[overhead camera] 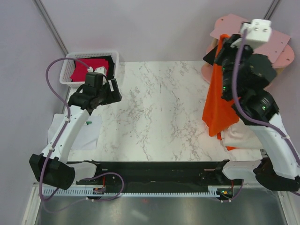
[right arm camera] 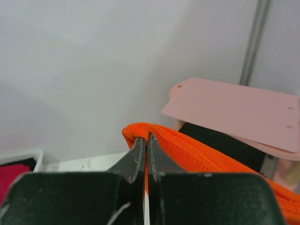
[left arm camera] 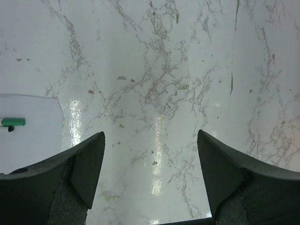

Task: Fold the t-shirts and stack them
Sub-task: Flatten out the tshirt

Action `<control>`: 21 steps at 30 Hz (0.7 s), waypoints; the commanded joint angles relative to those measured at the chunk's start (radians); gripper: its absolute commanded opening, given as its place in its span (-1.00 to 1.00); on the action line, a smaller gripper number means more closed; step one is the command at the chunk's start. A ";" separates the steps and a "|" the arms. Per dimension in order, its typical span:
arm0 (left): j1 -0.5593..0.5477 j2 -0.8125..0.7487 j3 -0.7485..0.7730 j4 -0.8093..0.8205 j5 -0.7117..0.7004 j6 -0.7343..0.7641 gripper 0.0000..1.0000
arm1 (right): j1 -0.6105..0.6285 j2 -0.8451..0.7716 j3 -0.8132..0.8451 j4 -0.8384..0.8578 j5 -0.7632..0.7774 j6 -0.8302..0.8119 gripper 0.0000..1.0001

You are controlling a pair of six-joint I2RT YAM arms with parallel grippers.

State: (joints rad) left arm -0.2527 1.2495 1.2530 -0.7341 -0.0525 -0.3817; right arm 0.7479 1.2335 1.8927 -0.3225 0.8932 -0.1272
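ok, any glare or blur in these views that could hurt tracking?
Left wrist: bright glare streaks on the marble table under the open left gripper, veining readable around them. Right wrist: orange t-shirt hem pinched in the shut right gripper is sharp, stitching visible, no glare. Top external: even light, faint shadows, no glare on the marble.

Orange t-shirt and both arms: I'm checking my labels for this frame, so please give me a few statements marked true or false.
1. The right end effector is shut on an edge of the orange t-shirt. True.
2. The orange t-shirt lies spread flat on the marble table. False: it hangs down from the raised right end effector.
3. The left end effector is open and holds nothing. True.
4. The white basket holds a blue shirt. False: a crimson-red shirt lies in it.
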 commanded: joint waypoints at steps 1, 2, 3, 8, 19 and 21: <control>0.006 -0.045 0.026 -0.039 -0.041 0.030 0.71 | 0.004 0.136 -0.061 -0.065 -0.297 0.124 -1.00; 0.006 -0.051 0.035 -0.044 -0.047 0.029 0.71 | 0.005 0.156 -0.088 -0.064 -0.356 0.167 -1.00; 0.006 -0.062 0.042 -0.063 -0.065 0.026 0.71 | 0.010 0.199 -0.151 -0.059 -0.402 0.226 -1.00; 0.007 -0.084 0.124 -0.131 -0.130 0.020 0.71 | 0.166 0.346 -0.314 0.062 -0.586 0.317 -1.00; 0.043 -0.110 0.146 -0.231 -0.294 0.004 0.76 | 0.594 0.646 -0.239 0.131 -0.691 0.408 -0.46; 0.044 -0.113 0.114 -0.228 -0.294 0.007 0.85 | 0.619 0.623 -0.286 0.164 -0.669 0.419 0.14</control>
State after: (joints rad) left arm -0.2150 1.1683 1.3983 -0.9375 -0.2848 -0.3817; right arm 1.3483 1.8996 1.5787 -0.2707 0.2584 0.2363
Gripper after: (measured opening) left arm 0.886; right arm 0.386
